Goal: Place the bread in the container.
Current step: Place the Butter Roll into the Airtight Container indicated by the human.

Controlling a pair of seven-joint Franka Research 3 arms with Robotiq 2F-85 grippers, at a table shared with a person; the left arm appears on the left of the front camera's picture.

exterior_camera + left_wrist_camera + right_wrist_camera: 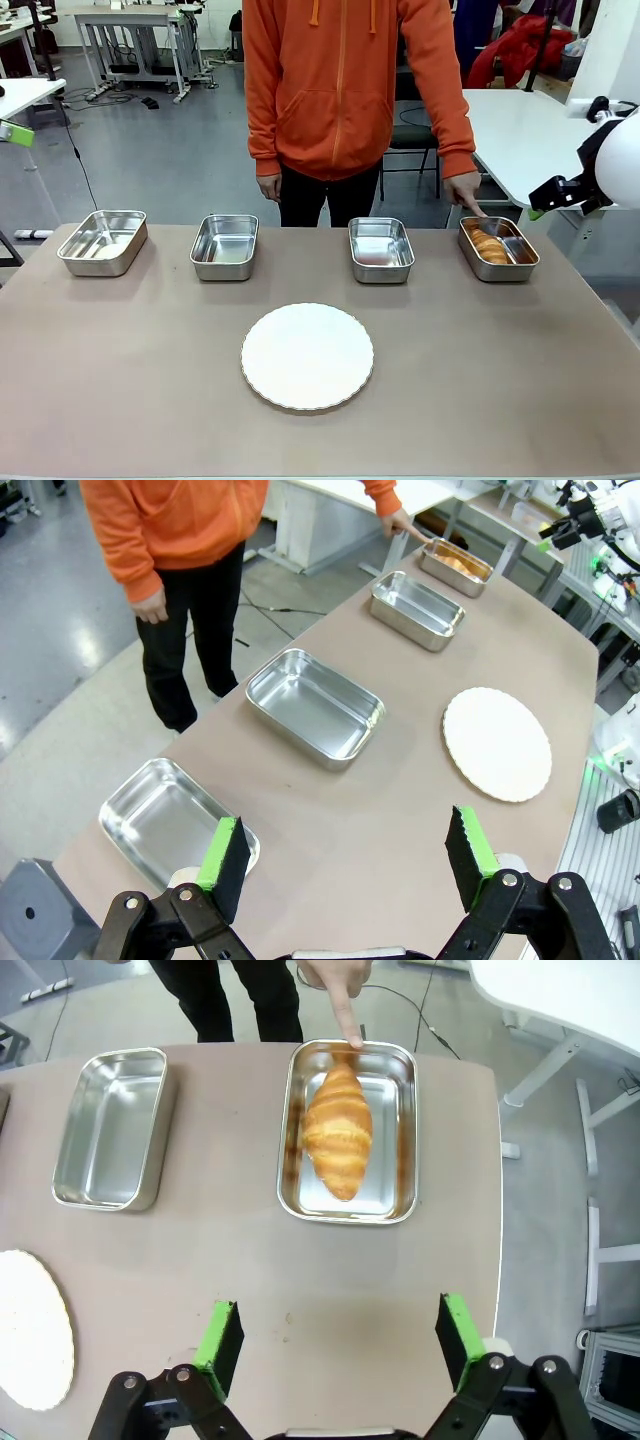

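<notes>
Behind container wall [497, 268], bread [489, 247] half-hidden

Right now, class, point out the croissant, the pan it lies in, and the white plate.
croissant [338, 1130]: right wrist view, middle of its ridged top.
pan [406, 1120]: right wrist view, its side wall beside the croissant.
white plate [307, 356]: front view, its centre.

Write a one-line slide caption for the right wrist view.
Open right gripper above the table, croissant lying in a steel pan, a person's finger pointing at it.
</notes>
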